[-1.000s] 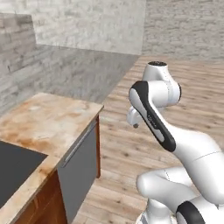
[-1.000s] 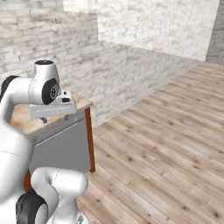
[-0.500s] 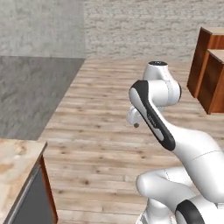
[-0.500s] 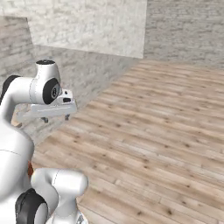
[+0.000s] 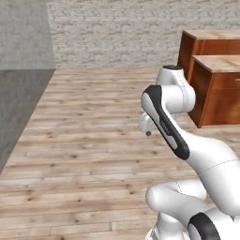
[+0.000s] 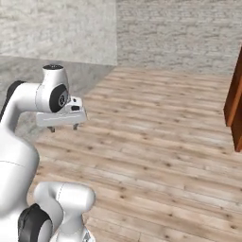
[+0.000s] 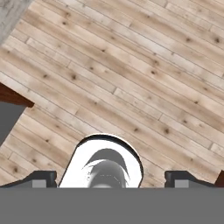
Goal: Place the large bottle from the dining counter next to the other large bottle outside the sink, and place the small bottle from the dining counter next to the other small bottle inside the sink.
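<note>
In the left base view the arm was folded up close to its own body, with the hand [image 5: 147,128] tucked at mid-height over bare plank floor [image 5: 89,140]; a reddish-brown wooden cabinet block [image 5: 213,89] with a pale top stood to the right, well apart from the arm, against a grey brick wall [image 5: 122,33]. No bottle and no sink could be made out, so where the task's bottles stood could not be told from here. In the right base view the hand [image 6: 63,126] hung level beside the white wrist, its two short fingers pointing down and set wide apart with nothing between them; the floor [image 6: 156,127] ran away to the brick wall [image 6: 179,33], and a strip of the brown woodwork [image 6: 235,99] showed at the right edge. In the hand view the two dark fingertips [image 7: 42,178] sat far apart at either side, confirming a spread, empty hand above the planks [image 7: 131,65], with a dark-edged corner of furniture [image 7: 11,109] at the left. By my judgement the task had barely started: the robot seemed to be in transit with nothing picked up. The risks from here would be the base or the arm's elbow brushing the cabinet block if it drove near, and later choosing the wrong one of two look-alike bottles.
</note>
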